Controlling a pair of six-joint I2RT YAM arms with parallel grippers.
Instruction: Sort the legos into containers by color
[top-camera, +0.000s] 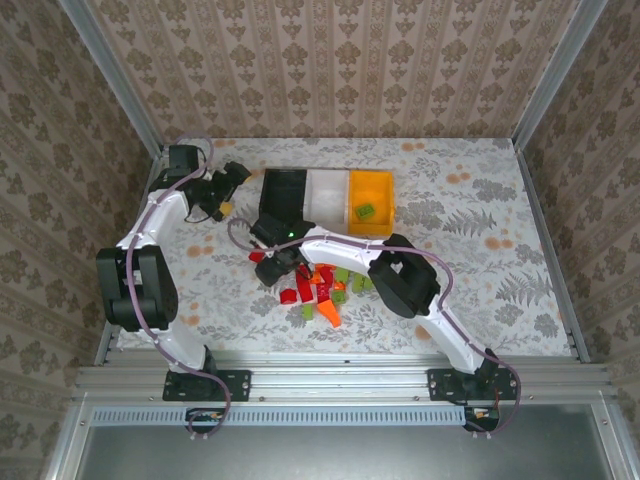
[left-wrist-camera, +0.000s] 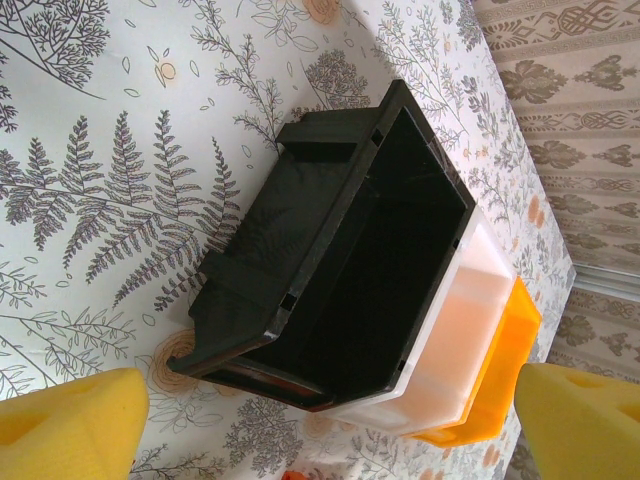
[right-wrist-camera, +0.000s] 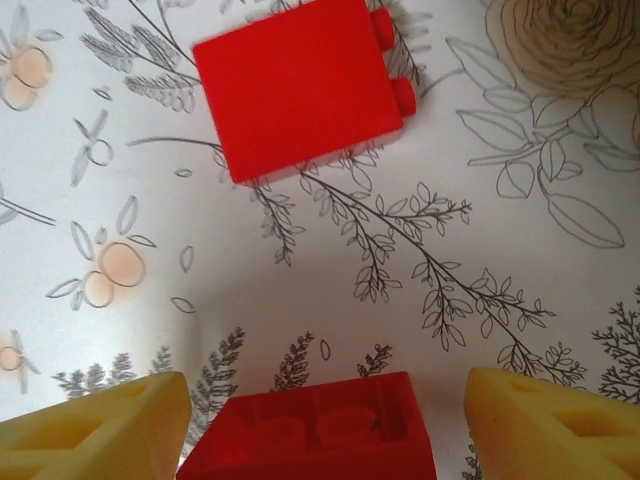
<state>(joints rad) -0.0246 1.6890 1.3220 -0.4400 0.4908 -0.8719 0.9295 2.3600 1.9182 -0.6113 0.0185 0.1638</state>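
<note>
Lego pile (top-camera: 322, 290) blocks centre (bins (top-camera: 328, 200) behind); right tabletop (top-camera: 480, 250) open

Two arms out, both grippers parted
The left arm (top-camera: 150, 235) bends sharply at the elbow and reaches forward, the left gripper (top-camera: 228, 200) with its yellow pads (left-wrist-camera: 70, 425) spread wide. The right arm (top-camera: 400, 275) lies low and crosses leftward, the right gripper (top-camera: 272, 265) tipped downward, its yellow pads (right-wrist-camera: 95, 430) standing apart
</note>
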